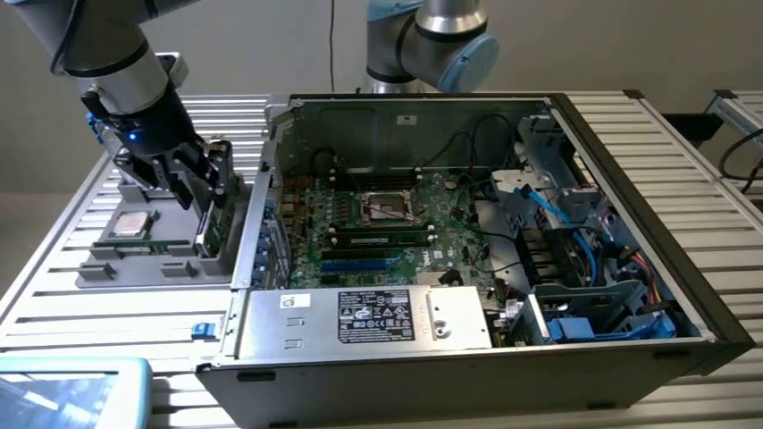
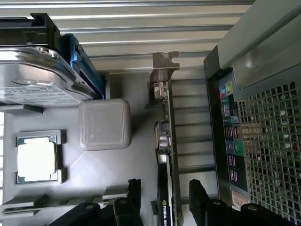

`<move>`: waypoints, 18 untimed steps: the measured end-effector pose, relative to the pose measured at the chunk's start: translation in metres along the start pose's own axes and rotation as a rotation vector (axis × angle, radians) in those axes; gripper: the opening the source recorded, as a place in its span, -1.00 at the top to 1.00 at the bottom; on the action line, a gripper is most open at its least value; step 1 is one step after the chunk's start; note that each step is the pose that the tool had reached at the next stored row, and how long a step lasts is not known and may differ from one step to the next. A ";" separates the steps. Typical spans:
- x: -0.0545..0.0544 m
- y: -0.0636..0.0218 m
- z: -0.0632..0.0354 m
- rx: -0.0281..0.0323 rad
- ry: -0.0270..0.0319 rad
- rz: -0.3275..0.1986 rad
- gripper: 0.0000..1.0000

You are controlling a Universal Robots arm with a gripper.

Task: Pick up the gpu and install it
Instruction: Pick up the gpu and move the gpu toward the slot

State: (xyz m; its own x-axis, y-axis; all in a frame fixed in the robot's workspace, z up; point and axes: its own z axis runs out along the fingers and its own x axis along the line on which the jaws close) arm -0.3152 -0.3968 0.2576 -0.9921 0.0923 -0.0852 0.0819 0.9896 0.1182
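A flat grey plastic tray (image 1: 143, 268) is lying on the ribbed metal table (image 1: 667, 134). In the exterior view it is at 9 o'clock from the big open black computer case (image 1: 703, 295).

The tray is holding the gpu (image 1: 213, 231), a thin green card with a silver end bracket. It is standing on its edge in a slot on the tray's 3 o'clock side, just beside the case. In the wrist view, the tray (image 2: 117, 174) is also holding a silver hard drive with a white label (image 2: 33, 75) and a small square silver chip (image 2: 37, 157).

The case is holding a green main board (image 1: 381, 223), a silver box with a black label (image 1: 370, 317) and blue cables (image 1: 573, 232).

The black gripper (image 1: 203, 201) is hanging right over the gpu (image 2: 165, 136). The gripper (image 2: 167, 202) is keeping its fingers (image 2: 134, 193) apart, one on each side of the card, with a gap showing on both sides.

The slot is hiding the card's lower edge. In the exterior view the gripper is covering part of the tray. In the wrist view the picture edge is cutting off the hard drive.
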 end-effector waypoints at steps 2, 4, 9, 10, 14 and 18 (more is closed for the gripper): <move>0.000 -0.0001 0.0013 -0.0079 -0.0049 0.000 -0.09; 0.000 -0.0008 0.0047 -0.0113 -0.0056 0.000 -0.09; 0.001 -0.0019 0.0135 -0.0135 -0.0084 0.000 -0.09; 0.001 -0.0022 0.0153 -0.0141 -0.0089 0.000 -0.09; 0.002 -0.0030 0.0224 -0.0158 -0.0118 0.000 -0.09; 0.002 -0.0038 0.0293 -0.0165 -0.0142 0.000 -0.09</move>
State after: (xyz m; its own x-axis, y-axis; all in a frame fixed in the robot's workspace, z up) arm -0.3152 -0.3972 0.2280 -0.9906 0.0937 -0.0992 0.0799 0.9877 0.1345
